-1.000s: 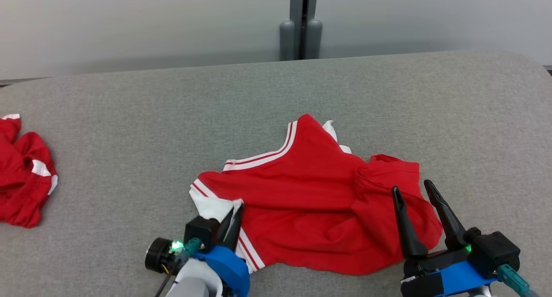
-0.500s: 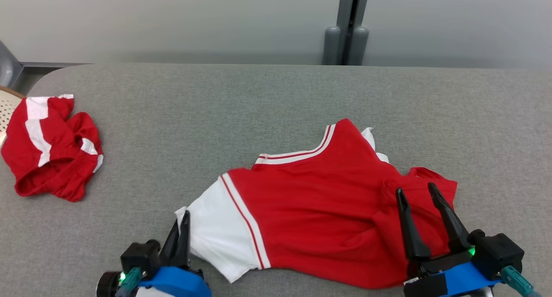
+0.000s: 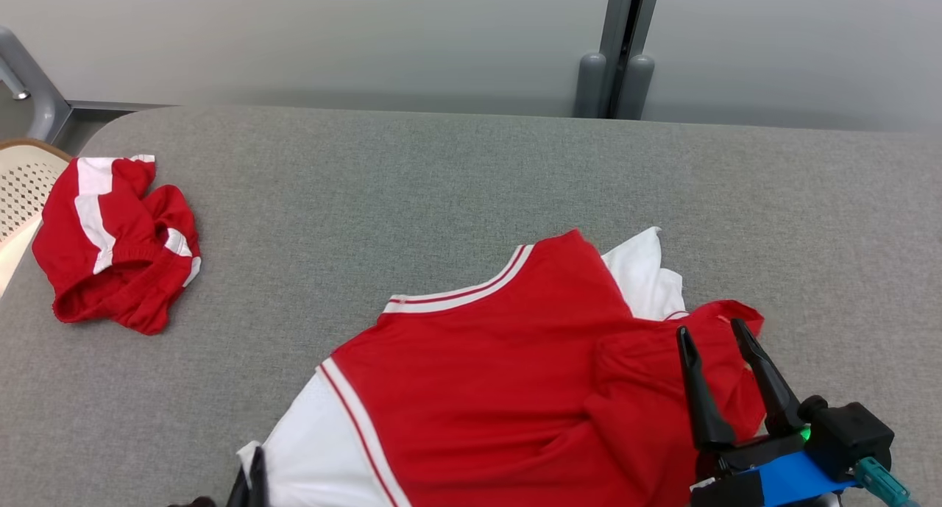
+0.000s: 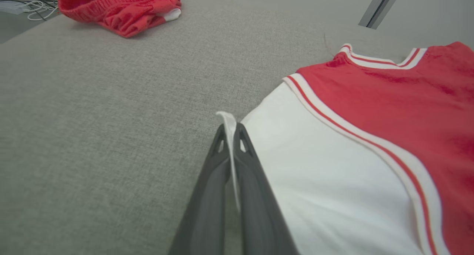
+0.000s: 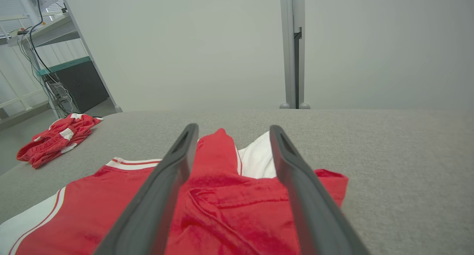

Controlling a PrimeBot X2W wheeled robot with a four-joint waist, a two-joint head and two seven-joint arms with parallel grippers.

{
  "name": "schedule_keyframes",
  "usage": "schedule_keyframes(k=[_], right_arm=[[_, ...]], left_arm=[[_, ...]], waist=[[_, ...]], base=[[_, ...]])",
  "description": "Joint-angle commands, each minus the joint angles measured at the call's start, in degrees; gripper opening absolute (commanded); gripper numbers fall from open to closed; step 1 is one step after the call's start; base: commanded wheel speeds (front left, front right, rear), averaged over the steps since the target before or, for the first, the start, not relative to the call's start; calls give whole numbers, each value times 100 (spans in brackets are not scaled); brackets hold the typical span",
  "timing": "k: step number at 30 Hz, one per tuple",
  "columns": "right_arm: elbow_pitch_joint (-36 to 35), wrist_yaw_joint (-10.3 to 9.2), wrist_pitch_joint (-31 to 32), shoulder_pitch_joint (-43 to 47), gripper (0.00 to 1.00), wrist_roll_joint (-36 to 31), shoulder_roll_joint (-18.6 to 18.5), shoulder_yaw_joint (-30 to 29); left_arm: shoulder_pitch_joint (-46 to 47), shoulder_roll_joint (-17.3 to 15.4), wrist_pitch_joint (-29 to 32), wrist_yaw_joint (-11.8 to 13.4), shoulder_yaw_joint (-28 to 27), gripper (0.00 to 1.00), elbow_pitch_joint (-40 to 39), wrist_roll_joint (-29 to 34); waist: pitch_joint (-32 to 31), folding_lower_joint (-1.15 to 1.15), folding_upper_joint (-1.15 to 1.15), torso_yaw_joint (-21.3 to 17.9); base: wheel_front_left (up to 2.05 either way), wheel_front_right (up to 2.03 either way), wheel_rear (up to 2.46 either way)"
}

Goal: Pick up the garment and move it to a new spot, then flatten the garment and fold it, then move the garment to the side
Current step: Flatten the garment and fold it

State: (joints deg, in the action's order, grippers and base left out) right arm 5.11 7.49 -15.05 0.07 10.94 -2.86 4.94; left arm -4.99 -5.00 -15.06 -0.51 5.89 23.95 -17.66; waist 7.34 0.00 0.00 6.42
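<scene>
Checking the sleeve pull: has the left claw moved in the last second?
Yes. The left claw, shut on the white sleeve, drew left toward the red shorts.

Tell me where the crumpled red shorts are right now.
In the head view, the crumpled red shorts lie at the left end of the grey table, apart from the red-and-white shirt.

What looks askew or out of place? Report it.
The shirt lies askew: its right side is bunched in folds beneath the right gripper, jaws open, while the left gripper, jaws shut, pinches its white edge. A second garment sits crumpled at the table's left end.
</scene>
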Motion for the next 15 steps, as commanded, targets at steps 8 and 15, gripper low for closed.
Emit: schedule_keyframes(k=[8,15], right_arm=[[21,1,-18,77,100,55,-5,-51],[53,1,-19,47,100,73,-5,-40]], left_arm=[[-319,-129,-16,-13,-496,87,-76,60],[-146,-47,-17,-126,-702,100,-787,339]], waist=[[-26,0,0,32],[-71,0,0,2]], base=[[0,0,0],[0,0,0]])
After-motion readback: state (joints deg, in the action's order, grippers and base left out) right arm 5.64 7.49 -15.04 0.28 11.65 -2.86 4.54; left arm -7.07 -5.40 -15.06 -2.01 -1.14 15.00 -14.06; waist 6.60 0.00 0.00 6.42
